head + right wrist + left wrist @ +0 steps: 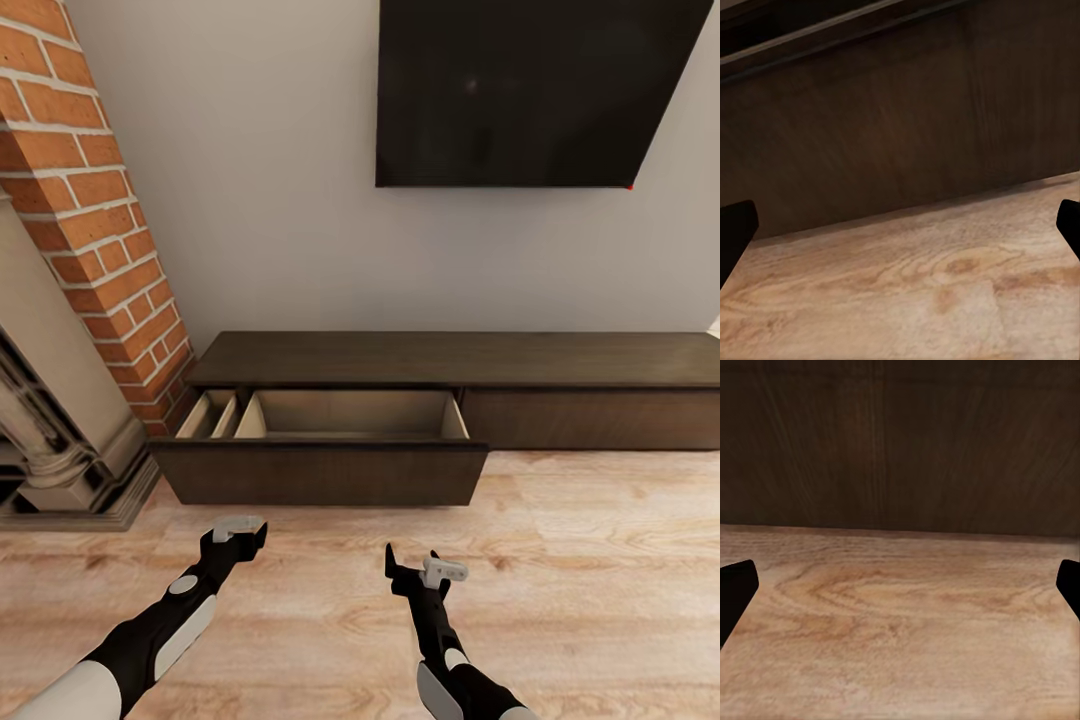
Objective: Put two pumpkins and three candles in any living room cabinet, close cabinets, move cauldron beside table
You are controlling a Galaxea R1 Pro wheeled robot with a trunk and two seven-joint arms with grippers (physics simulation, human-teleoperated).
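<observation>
Living room: grey wall, wood floor (600, 560), brick fireplace (90, 230) far left | cabinet (560, 362) along far wall, its left drawer (320, 472) pulled out, nothing visible inside; rigid, likely heavy, handle-less, best pushed on its flat front | left gripper (238, 527) and right gripper (432, 572) near, both spread, holding nothing.
</observation>
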